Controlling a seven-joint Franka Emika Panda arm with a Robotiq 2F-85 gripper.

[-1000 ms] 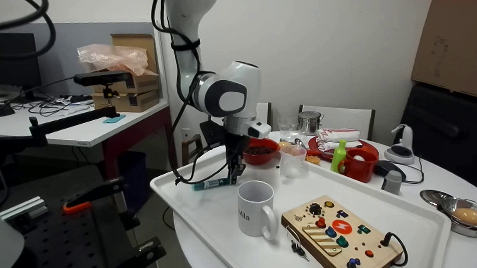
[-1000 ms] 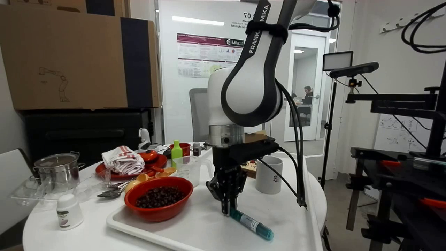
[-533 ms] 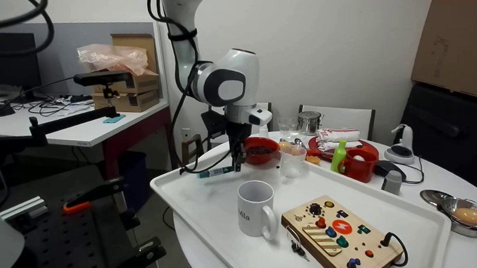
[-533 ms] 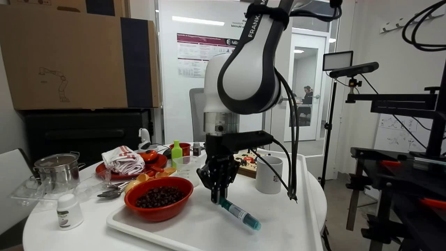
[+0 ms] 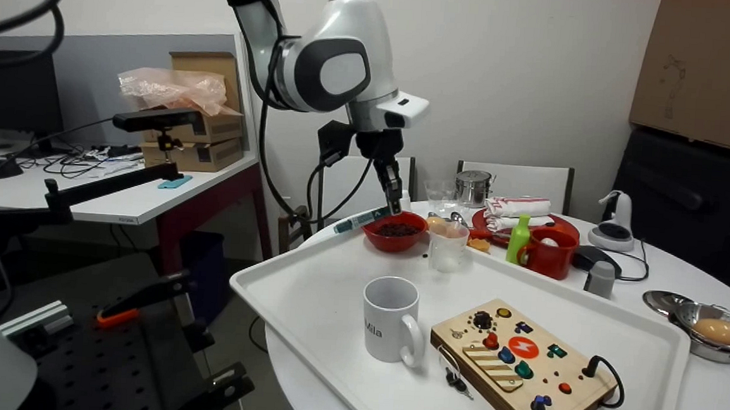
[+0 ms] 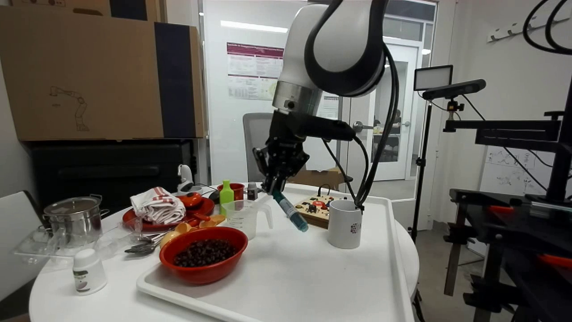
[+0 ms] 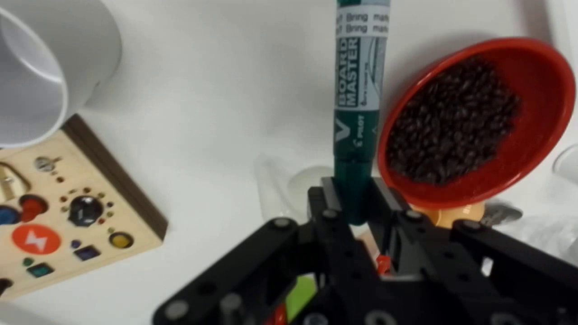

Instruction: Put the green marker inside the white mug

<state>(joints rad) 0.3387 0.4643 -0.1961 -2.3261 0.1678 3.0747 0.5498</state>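
Observation:
The green marker [image 5: 361, 219] is held in the air above the tray, slanting, its free end lower in both exterior views [image 6: 290, 211]. My gripper [image 7: 353, 187] is shut on one end of it; in the wrist view the marker [image 7: 359, 72] stretches away from the fingertips. The white mug [image 5: 380, 320] stands upright on the tray with its handle at the side. It also shows in an exterior view [image 6: 342, 230], a cable hanging in front of its rim, and at the upper left of the wrist view [image 7: 92, 45]. The gripper and marker are apart from the mug and higher.
A white tray [image 5: 308, 296] holds a wooden control box [image 5: 476, 357] beside the mug. A red bowl of dark beans [image 6: 201, 273] and a clear measuring cup [image 6: 241, 219] stand near the gripper. A green bottle [image 5: 518, 240] and red mug [image 5: 558, 261] stand beyond the tray.
My gripper has risen from the tray with the marker in it and has tilted. The marker, first on or near the tray, is now well above it. The mug has not moved.

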